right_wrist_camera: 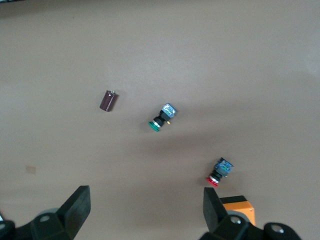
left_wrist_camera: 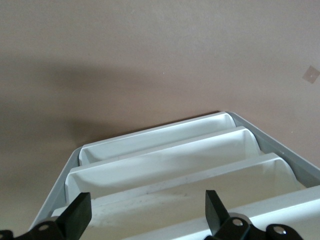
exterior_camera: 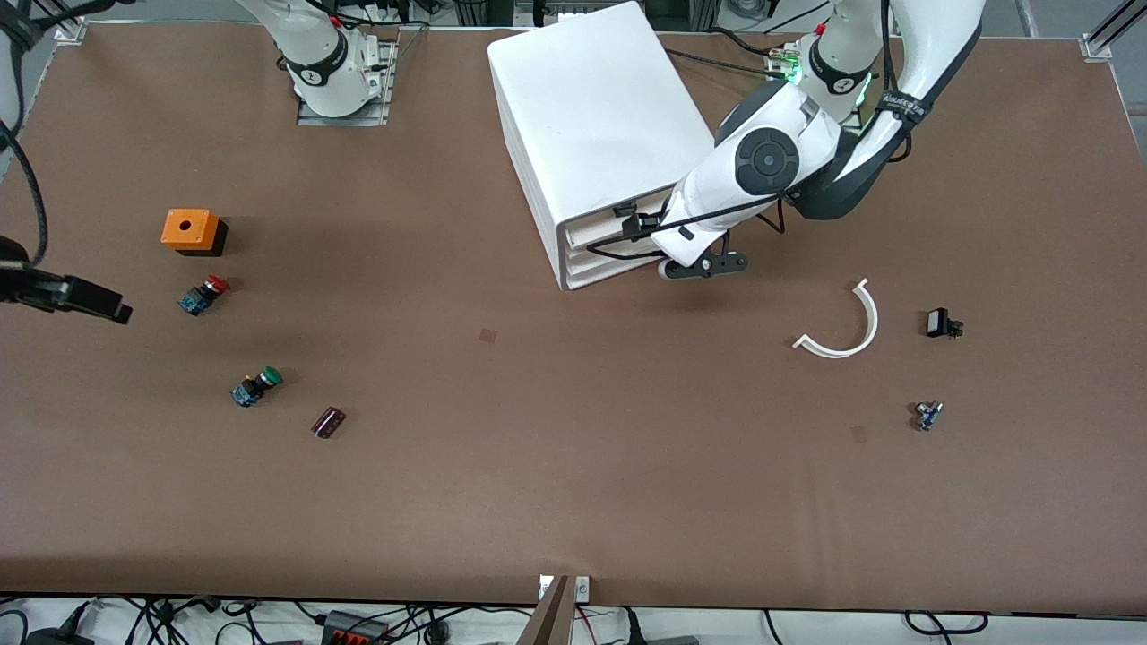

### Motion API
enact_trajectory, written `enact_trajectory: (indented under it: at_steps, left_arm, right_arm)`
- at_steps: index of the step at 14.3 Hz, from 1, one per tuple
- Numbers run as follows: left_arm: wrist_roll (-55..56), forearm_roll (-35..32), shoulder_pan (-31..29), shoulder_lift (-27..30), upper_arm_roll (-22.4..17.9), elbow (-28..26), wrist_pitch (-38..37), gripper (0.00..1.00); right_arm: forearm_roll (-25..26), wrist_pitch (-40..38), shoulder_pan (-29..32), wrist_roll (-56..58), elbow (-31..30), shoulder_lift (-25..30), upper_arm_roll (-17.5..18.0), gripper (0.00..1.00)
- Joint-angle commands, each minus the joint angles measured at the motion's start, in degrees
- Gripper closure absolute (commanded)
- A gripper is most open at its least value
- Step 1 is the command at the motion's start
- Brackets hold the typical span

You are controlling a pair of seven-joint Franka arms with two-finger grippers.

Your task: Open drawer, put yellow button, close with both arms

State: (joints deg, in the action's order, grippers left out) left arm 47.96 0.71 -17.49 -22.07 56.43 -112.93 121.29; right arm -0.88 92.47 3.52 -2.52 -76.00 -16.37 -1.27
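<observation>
From the front, the white drawer cabinet (exterior_camera: 596,143) sits shut on the bench (exterior_camera: 573,466) with the left claw (exterior_camera: 708,265) at its drawer fronts, yellow button in view; both wrist views show claws (left_wrist_camera: 145,212) (right_wrist_camera: 145,207) spread wide, empty.

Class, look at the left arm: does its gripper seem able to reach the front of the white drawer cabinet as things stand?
Probably yes: the left gripper hangs open right at the drawer cabinet's front, with nothing visible between them.

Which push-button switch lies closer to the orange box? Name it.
The red-capped switch, just in front of the orange box. The green-capped switch lies nearer the front camera, beside the dark capacitor.
</observation>
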Motion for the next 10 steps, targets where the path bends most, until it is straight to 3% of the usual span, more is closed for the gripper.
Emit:
enact_trajectory:
  at_steps: [1,5,10]
  left_arm:
    - [-0.15,1.40,-1.06,0.89,1.84,-1.85,-0.27,0.00]
    - [-0.15,2.72,-0.71,0.54,1.84,-2.38,-0.27,0.00]
    - [-0.67,2.72,-1.32,0.97,1.84,-1.42,-0.97,0.00]
  right_arm:
    - [0.88,1.40,1.22,4.27,-4.34,4.24,0.83,0.00]
    - [1.67,-1.50,1.14,3.67,-5.47,5.82,0.83,0.00]
    - [1.93,4.72,0.88,3.66,-18.28,13.19,0.92,0.00]
